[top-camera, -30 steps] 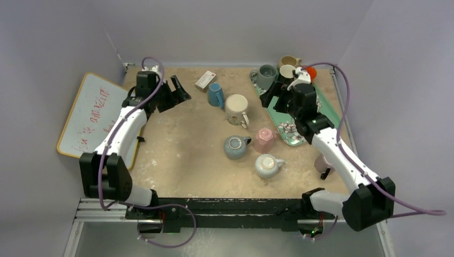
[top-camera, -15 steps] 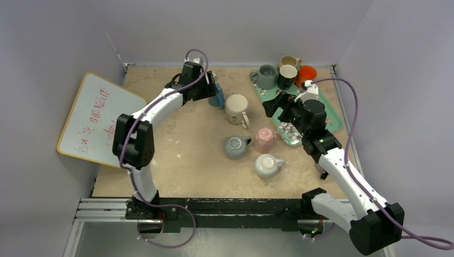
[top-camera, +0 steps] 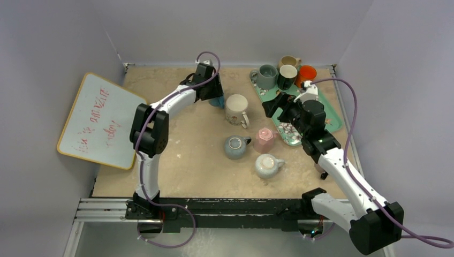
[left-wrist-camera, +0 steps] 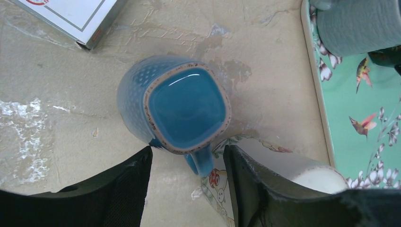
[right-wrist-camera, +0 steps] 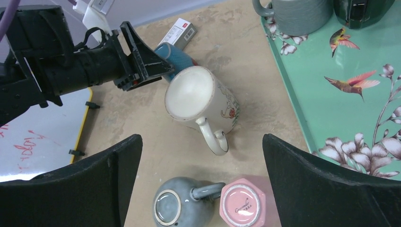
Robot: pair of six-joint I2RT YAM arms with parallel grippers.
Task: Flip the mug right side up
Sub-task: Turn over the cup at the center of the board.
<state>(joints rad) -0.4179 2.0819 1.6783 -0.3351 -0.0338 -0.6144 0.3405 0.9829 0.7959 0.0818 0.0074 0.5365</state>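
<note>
L gripper (left-wrist-camera: 187, 150) sits low over blue mug (left-wrist-camera: 182, 111), far-mid table (left-wrist-camera: 56, 118), just beside cream mug (left-wrist-camera: 293, 165). Blue mug is base-up, rim down. Its handle pts back toward wrist, btwn the fingers. Jaws abt half apart, nothing held, no contact I can see.

My read: grasp stage, flip not begun. Next needs reach further in so pads bracket the body, firm close, lift clear, then roll wrist w/o clipping cream mug or small box (left-wrist-camera: 71, 19).

R gripper (right-wrist-camera: 201, 139) wide open, empty, hovering by tray (right-wrist-camera: 331, 109)
</note>
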